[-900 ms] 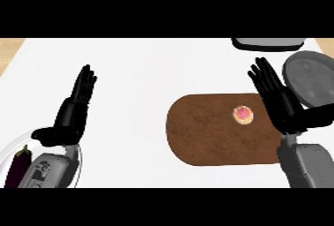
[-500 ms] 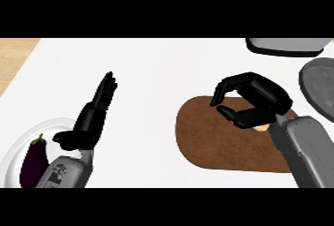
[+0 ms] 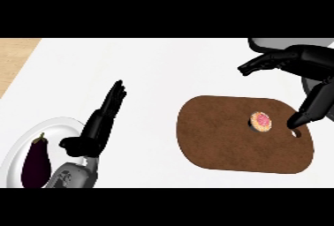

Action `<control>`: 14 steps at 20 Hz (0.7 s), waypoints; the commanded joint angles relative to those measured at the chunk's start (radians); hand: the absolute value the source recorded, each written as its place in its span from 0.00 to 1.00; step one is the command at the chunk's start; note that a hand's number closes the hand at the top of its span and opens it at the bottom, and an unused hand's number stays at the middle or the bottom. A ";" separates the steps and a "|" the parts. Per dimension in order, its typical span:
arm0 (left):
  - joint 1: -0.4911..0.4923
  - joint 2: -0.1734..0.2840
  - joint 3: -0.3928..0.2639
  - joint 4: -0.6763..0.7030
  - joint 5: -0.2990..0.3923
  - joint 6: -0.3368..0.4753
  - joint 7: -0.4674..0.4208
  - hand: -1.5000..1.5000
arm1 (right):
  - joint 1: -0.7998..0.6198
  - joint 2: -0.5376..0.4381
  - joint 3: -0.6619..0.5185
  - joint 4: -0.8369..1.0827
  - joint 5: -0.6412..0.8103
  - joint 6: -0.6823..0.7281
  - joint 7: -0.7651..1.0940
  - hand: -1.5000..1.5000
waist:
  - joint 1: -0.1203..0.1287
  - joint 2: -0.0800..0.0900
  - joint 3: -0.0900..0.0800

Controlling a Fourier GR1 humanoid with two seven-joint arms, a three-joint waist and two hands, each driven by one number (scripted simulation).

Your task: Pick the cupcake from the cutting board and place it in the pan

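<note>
The cupcake [image 3: 261,121], pink-topped, sits on the right part of the brown cutting board [image 3: 222,141]. My right hand [image 3: 306,62] arches above and right of it, holding nothing. Its fingers [image 3: 259,64] reach left over the counter behind the board. Its thumb [image 3: 312,106] points down, and the tip lands just right of the cupcake, apart from it. A sliver of the grey pan [image 3: 256,42] shows at the top right, mostly hidden behind this hand. My left hand [image 3: 103,119] rests open at the left, fingers straight and pointing away.
A white plate [image 3: 62,126] with a dark purple eggplant [image 3: 35,161] lies at the lower left, beside my left forearm. The counter's wooden edge [image 3: 16,57] runs along the far left. White countertop lies between the left hand and the board.
Half a second ago my right hand curled over the cupcake and hid it. Now it stands up and to the right, and the cupcake shows on the board. The left hand keeps its pose.
</note>
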 commanded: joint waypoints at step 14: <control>0.025 -0.023 -0.019 -0.015 -0.020 0.016 0.004 0.50 | -0.183 -0.040 0.348 -0.224 0.384 0.191 -0.136 0.00 | -0.001 0.001 0.002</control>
